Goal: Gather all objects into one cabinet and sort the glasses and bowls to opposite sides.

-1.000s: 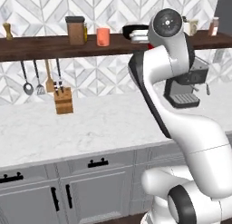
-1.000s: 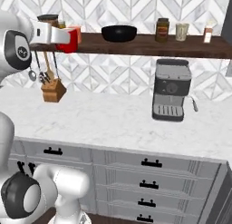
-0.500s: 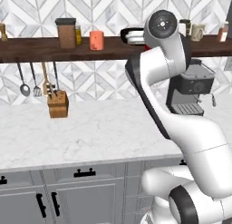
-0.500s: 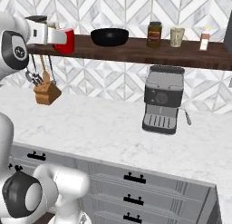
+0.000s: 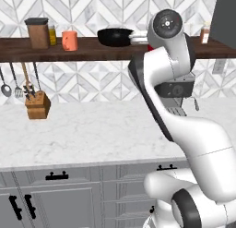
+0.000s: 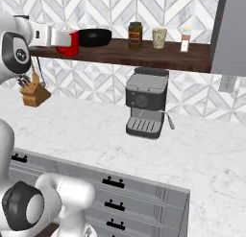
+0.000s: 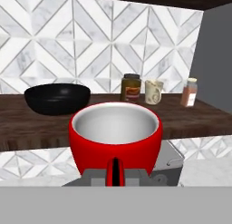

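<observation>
In the left base view we see the arm rising in front of the wooden shelf [image 5: 18,48], where the salmon-orange cup [image 5: 69,40] stands beside the brown canister [image 5: 38,33] and the black bowl [image 5: 115,37] sits further right; a corner of the grey cabinet [image 5: 227,17] shows at the top right, well apart from both. In the right base view our tool [image 6: 72,43] is at shelf height with a red cup [image 6: 68,44] at its end, just beside the black bowl [image 6: 94,37], while the cabinet [image 6: 230,34] hangs at the far right beyond a jar [image 6: 135,35], a pale mug [image 6: 159,38] and a spice bottle [image 6: 185,40]; the coffee machine [image 6: 145,108] stands on the worktop [image 6: 202,154] below. In the hand view the tool [image 7: 116,173] is closed tight on the handle of the red cup [image 7: 115,137], which sits upright. We judge the step to be carrying this cup to the cabinet: we should keep it level, travel clear above the shelf items and the machine, and avoid brushing the bowl [image 7: 57,98]. The jar [image 7: 131,88] has an orange label, but we cannot read any writing or brand anywhere.
</observation>
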You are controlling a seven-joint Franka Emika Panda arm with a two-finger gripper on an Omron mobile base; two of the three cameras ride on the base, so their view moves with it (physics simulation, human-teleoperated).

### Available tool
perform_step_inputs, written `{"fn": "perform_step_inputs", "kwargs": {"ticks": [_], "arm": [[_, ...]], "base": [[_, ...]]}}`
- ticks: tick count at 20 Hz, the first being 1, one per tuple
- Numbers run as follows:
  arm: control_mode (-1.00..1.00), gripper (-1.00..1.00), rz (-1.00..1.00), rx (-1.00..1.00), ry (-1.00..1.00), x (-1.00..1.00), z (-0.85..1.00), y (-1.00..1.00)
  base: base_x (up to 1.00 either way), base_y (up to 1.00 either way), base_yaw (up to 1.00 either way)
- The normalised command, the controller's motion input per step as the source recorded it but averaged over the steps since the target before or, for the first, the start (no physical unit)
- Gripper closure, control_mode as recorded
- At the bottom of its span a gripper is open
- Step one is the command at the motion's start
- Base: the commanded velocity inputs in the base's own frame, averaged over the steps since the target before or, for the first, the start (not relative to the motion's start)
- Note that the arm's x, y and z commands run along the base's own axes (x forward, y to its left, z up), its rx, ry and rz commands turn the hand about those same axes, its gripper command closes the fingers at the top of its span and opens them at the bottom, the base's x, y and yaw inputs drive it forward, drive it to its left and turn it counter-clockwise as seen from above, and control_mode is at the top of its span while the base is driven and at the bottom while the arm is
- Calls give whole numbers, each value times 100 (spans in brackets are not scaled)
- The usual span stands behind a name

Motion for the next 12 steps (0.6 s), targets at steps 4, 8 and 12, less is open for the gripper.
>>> {"fn": "perform_step_inputs", "kwargs": {"ticks": [4, 8, 12], "arm": [[100, 100, 0, 0, 0, 0, 0, 0], [100, 100, 0, 0, 0, 0, 0, 0], [100, 100, 0, 0, 0, 0, 0, 0]], "base": [[21, -28, 9], [91, -29, 2], [16, -2, 0]]}}
